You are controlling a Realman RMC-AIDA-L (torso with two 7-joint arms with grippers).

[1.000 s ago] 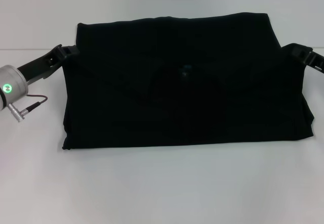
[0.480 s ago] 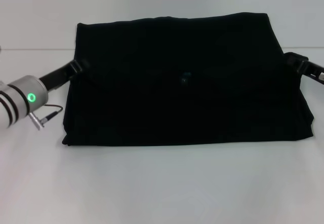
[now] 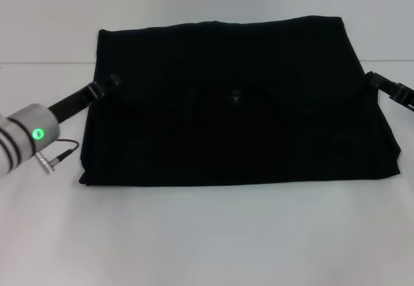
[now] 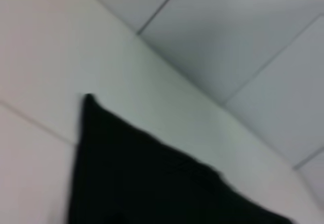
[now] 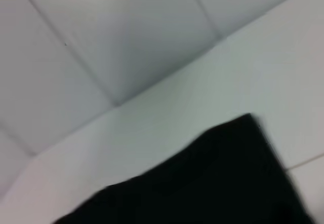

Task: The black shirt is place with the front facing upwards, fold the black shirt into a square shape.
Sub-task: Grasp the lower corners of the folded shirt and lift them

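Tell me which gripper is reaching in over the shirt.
The left gripper: its tip overlaps the black shirt; the right gripper sits at the opposite edge.

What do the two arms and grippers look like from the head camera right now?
The left arm ends in a silver-grey cylindrical wrist with dark bands and a glowing green ring light; a thin dark cable with a metal plug loops beside it. Its left gripper is slim and black. Of the right gripper, only a black bracket-like piece shows.

Black shirt filling the lower part of frame, one corner pointing out over the pale bench, cloth lying flat, pale panelled wall with thin seams behind, bench edge meeting the wall.
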